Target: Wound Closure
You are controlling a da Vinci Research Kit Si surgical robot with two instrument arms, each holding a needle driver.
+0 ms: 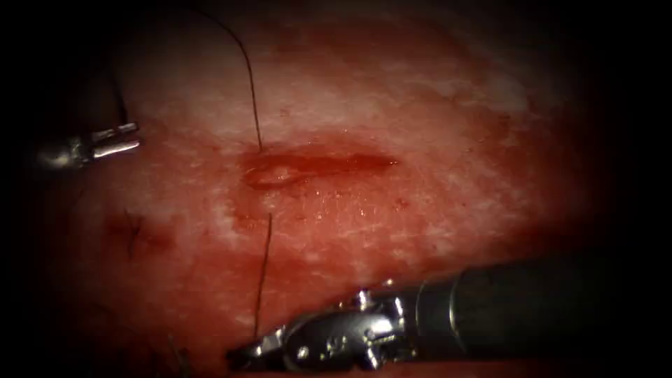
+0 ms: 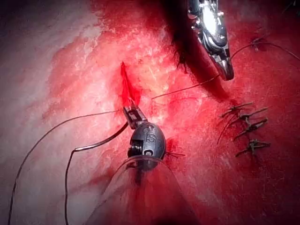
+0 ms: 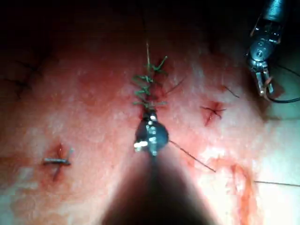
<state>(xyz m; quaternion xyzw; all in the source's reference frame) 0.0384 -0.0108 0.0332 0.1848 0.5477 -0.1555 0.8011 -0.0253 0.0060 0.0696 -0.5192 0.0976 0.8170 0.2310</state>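
Observation:
The cut point(image 1: 318, 165) lies across the middle of the tissue point(image 1: 420, 105). Dark thread point(image 1: 250, 84) comes down from the far side, enters at the cut's left end, comes out on the near side and runs to my right tool point(image 1: 236, 360), whose jaws are shut on it near the front edge. My left tool point(image 1: 137, 136) stands left of the cut, above the tissue. Its jaws point(image 2: 128, 111) are shut on the curved needle point(image 2: 101, 140) near one end. The needle is outside the tissue, and thread trails from it.
A row of several tied stitches with cut ends point(image 2: 246, 126) closes another wound nearby point(image 3: 147, 89). A single stitch point(image 3: 58, 161) and a small cross-shaped mark point(image 1: 133, 231) sit apart. Red fluid wets the tissue around the cut.

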